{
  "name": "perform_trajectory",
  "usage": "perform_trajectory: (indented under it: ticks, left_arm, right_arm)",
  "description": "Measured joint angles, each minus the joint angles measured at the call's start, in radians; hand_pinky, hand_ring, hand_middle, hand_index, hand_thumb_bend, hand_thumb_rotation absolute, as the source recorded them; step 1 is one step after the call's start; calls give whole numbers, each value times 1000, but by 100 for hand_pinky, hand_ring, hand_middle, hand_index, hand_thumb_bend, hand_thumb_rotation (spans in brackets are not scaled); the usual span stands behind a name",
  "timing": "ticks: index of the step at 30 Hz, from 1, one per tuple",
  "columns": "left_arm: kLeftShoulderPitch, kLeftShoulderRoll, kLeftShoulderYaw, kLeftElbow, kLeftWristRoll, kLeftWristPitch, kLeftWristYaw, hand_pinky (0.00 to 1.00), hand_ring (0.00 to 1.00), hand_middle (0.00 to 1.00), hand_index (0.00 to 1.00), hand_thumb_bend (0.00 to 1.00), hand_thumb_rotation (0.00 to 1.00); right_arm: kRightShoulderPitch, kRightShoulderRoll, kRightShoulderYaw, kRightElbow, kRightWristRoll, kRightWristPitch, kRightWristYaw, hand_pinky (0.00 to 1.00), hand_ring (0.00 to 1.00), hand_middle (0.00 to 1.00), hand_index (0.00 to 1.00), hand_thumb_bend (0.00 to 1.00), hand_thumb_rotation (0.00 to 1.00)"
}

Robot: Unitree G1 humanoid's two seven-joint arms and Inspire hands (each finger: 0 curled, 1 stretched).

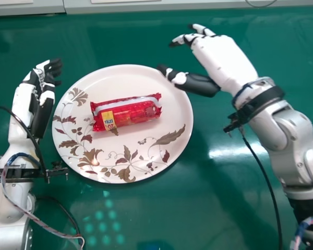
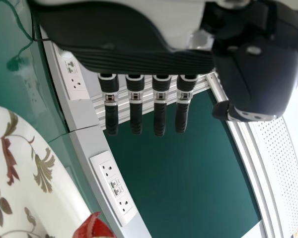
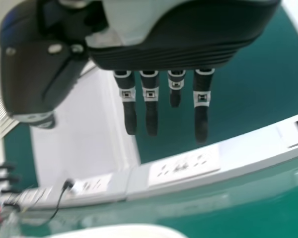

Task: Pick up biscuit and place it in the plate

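"What's on the green tabletop [image 1: 224,182]?"

"A floral plate [image 1: 172,104], red biscuit packet [image 1: 130,112] on it, between the left hand [image 1: 24,101] and right hand [image 1: 219,60], touching neither. Both are released, fingers extended."

"And farther off?"

"Socket trunking [image 2: 84,144] along the tabletop's far edge, then a dark green panel [image 2: 179,173]."

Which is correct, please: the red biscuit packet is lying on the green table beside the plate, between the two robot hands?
Not quite: the head view shows the red biscuit packet lying on the plate, not beside it. It is indeed between the two robot hands.
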Motion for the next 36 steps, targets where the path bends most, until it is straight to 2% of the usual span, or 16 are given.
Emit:
perform_trajectory:
  ticks: [2, 5, 10, 12, 15, 17, 23, 27, 34, 36]
  left_arm:
    - [-1, 0, -3, 9, -1, -11, 1, 74, 84, 85, 85, 29, 0]
    - [-3, 0, -7, 36, -1, -32, 1, 73, 83, 85, 85, 29, 0]
    - [-4, 0, -10, 73, 0, -55, 4, 72, 82, 84, 84, 30, 0]
    - [-7, 0, -11, 85, 1, -65, 8, 73, 82, 84, 83, 30, 2]
    - [-13, -2, -17, 106, 9, -70, 16, 74, 83, 84, 83, 29, 3]
    - [-15, -4, -22, 112, 10, -73, 17, 76, 84, 84, 84, 29, 2]
    - [-20, -17, -38, 124, 10, -88, 19, 76, 83, 83, 83, 29, 4]
    - [-25, -29, -46, 143, 10, -90, 21, 76, 82, 82, 83, 30, 5]
    - [-33, -29, -49, 151, 8, -90, 21, 78, 82, 82, 83, 29, 5]
    - [-33, -29, -53, 147, 8, -86, 18, 79, 83, 82, 83, 29, 3]
  right_arm:
    - [61, 7, -40, -52, 9, 33, -6, 59, 73, 79, 78, 59, 50]
    - [146, 35, -96, -116, 44, 55, -35, 58, 72, 76, 75, 51, 38]
    - [285, 107, -191, -203, 123, 50, -134, 57, 69, 73, 71, 47, 18]
    - [336, 131, -219, -224, 137, 32, -180, 55, 67, 72, 71, 46, 21]
    - [402, 164, -251, -233, 154, -2, -250, 55, 66, 71, 70, 46, 31]
    - [440, 187, -265, -233, 156, -16, -294, 55, 66, 71, 70, 46, 32]
    - [504, 234, -278, -233, 174, -48, -364, 58, 68, 72, 72, 40, 43]
    - [524, 269, -279, -233, 194, -48, -381, 58, 68, 72, 72, 34, 36]
    - [526, 301, -281, -215, 219, -61, -410, 57, 68, 71, 71, 33, 34]
    - [526, 304, -281, -210, 227, -64, -414, 58, 68, 72, 71, 32, 33]
